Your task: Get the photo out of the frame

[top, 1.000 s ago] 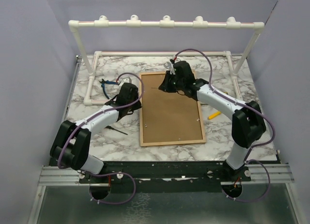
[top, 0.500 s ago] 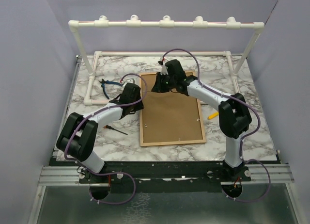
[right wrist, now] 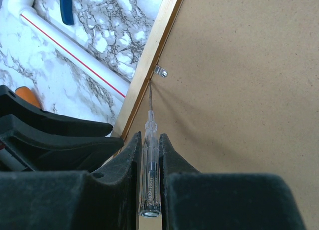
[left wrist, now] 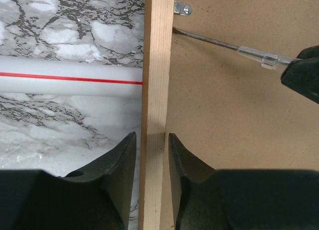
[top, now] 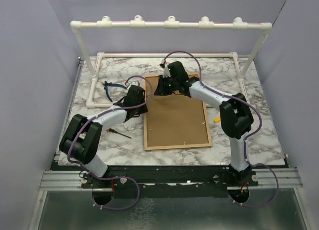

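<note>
Right gripper (right wrist: 148,138) clamps screwdriver (right wrist: 150,190), tip under the clip (right wrist: 160,71) on the frame (top: 177,123) left rail. Left gripper (left wrist: 152,140) narrowly straddles that rail; grip unconfirmed.

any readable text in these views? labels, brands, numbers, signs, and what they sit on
None: no words, numbers or signs can be read in any view.
frame: its back is plain brown board, no label.
white pipe: only a red stripe, no lettering.
screwdriver: clear handle, no marking that can be read.
</note>
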Tool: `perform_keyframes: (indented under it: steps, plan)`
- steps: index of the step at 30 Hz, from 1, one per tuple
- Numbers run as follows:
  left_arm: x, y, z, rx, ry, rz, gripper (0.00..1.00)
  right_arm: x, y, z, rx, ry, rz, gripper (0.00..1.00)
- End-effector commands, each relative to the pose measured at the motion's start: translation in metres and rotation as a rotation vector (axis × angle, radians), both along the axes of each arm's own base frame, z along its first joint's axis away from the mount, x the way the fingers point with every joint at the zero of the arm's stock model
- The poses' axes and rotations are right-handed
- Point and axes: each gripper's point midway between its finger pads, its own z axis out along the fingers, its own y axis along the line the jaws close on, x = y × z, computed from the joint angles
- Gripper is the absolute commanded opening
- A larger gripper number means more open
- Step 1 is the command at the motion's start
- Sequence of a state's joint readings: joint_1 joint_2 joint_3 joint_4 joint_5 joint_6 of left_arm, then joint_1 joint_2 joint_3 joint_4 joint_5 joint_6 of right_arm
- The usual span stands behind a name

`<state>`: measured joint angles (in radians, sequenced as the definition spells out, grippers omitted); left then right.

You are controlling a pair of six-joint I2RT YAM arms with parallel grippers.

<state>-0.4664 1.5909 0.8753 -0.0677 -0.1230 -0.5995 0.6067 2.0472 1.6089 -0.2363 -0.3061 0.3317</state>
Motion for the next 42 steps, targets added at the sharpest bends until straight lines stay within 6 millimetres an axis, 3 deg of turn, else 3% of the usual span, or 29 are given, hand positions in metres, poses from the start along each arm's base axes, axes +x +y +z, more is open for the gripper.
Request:
perform_keyframes:
  steps: [1, 10, 34, 38, 42]
  plan:
    - [0.001, -0.001, -0.004, 0.011, -0.005, -0.027, 0.30, 0.000, 0.006, -0.009, -0.005, 0.023, 0.039, 0.01]
    - [-0.005, 0.005, -0.013, 0.046, 0.009, -0.034, 0.11, 0.014, 0.000, -0.012, -0.032, 0.008, -0.018, 0.01]
    - [-0.016, 0.011, -0.019, 0.059, 0.020, -0.028, 0.10, 0.041, -0.021, -0.012, -0.021, 0.015, -0.096, 0.01]
    - [-0.016, 0.010, -0.017, 0.056, 0.017, -0.028, 0.10, 0.040, -0.016, 0.001, 0.011, -0.004, -0.065, 0.01]
    - [-0.017, 0.008, -0.016, 0.047, 0.016, -0.033, 0.10, 0.040, -0.016, 0.027, 0.038, -0.046, -0.059, 0.01]
